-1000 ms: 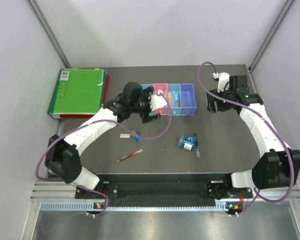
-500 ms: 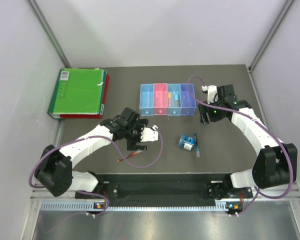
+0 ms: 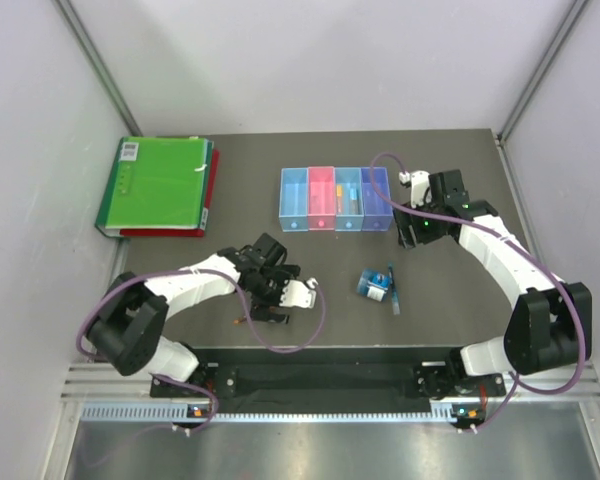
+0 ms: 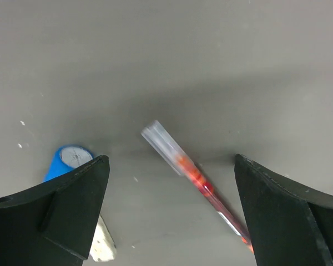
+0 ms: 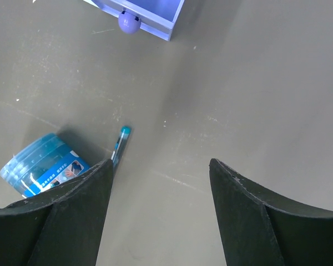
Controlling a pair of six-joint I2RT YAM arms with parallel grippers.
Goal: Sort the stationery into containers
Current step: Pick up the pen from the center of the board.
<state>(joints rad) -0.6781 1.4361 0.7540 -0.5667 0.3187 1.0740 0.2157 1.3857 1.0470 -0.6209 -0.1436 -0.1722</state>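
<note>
Stationery lot, tabletop, mid-sort.

Left gripper (image 4: 171, 162): jaws spread wide and released, low over the table (image 3: 460, 180), straddling the thin red pen (image 4: 194, 177), which lies flat and slanted between the fingers, untouched. Small blue cap (image 4: 66, 162) just beside the left finger; tiny white block (image 4: 102, 249) next to it, partly hidden.

Right gripper (image 5: 161, 163): jaws apart, grasping nothing, hovering near the front of the violet-blue bin (image 5: 155, 11).

Blue-white roll (image 5: 41, 166): on the table, right of centre, dark teal pen (image 5: 121, 141) lying against its side.

Row of four bins (image 3: 335, 198): at the table's rear middle; third bin holds an orange piece and a pale blue one.

Green binder (image 3: 155, 185): far left corner, flat.
</note>
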